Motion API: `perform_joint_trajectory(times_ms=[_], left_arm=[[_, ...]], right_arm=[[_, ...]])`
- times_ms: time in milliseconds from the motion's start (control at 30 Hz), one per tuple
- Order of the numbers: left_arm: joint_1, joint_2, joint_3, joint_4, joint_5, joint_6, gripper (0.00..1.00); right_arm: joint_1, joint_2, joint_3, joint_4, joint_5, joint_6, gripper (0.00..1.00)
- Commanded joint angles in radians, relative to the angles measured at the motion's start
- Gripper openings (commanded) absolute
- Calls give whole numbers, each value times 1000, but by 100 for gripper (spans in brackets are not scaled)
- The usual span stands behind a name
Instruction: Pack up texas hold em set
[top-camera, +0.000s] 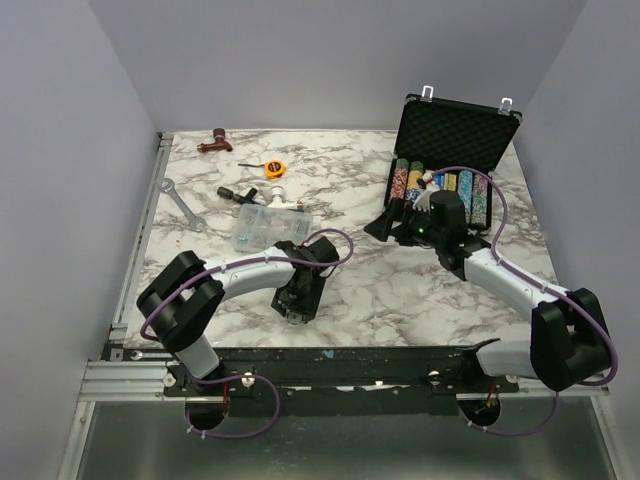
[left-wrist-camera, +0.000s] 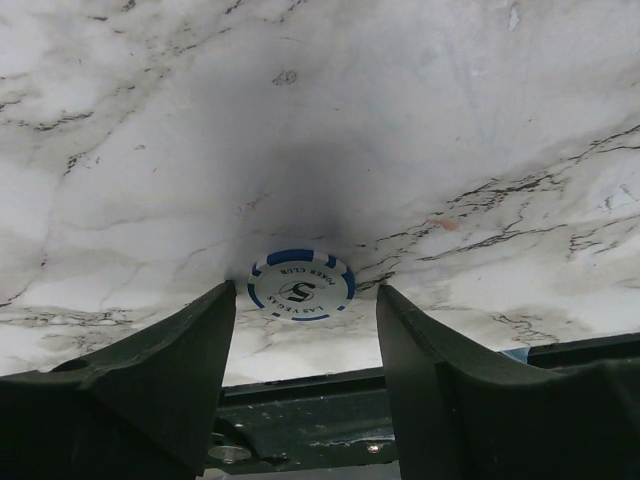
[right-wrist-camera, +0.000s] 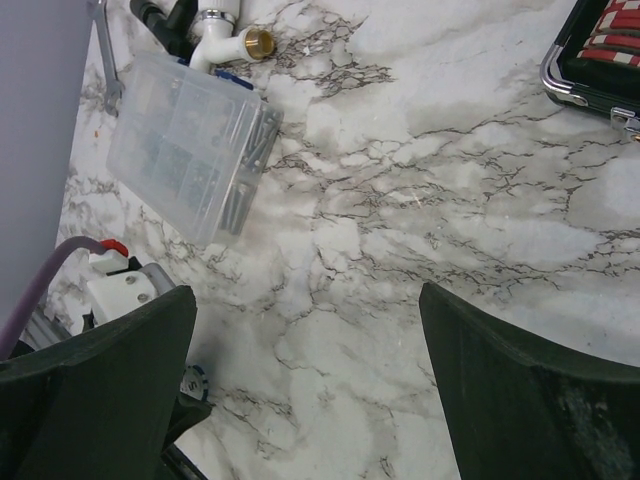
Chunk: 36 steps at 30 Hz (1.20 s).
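Nearest the arms, the left claw (top-camera: 296, 303) is down at the tabletop (top-camera: 400, 290), its jaws released and standing either side of a single blue-and-white poker chip (left-wrist-camera: 300, 284) that lies flat, not yet pinched. This stray chip still has to go back. Farther in and to the right, the right claw (top-camera: 392, 222) hovers spread wide and holds nothing, just in front of the case (top-camera: 460, 125). The case sits at the far right with its lid upright and rows of chips (top-camera: 440, 188) already seated in the foam. Judging from this, most chips are packed; closing and latching the lid remain.
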Motion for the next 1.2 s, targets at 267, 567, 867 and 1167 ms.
perform_joint_trajectory(times_ms=[267,567,867,1167], left_arm=[[-23,44,7,-21,-62,2,55],[-23,68,13,-16,-67,22,49],[-24,38,8,-10,-81,29,36],[-23,-33,77,-22,-122,70,25]], right_arm=[[-3,19,-8,-17,23,7,95],[-1,13,-7,-30,32,7,95],[-1,37,-6,-45,51,17,95],[-1,30,-14,-84,120,27,95]])
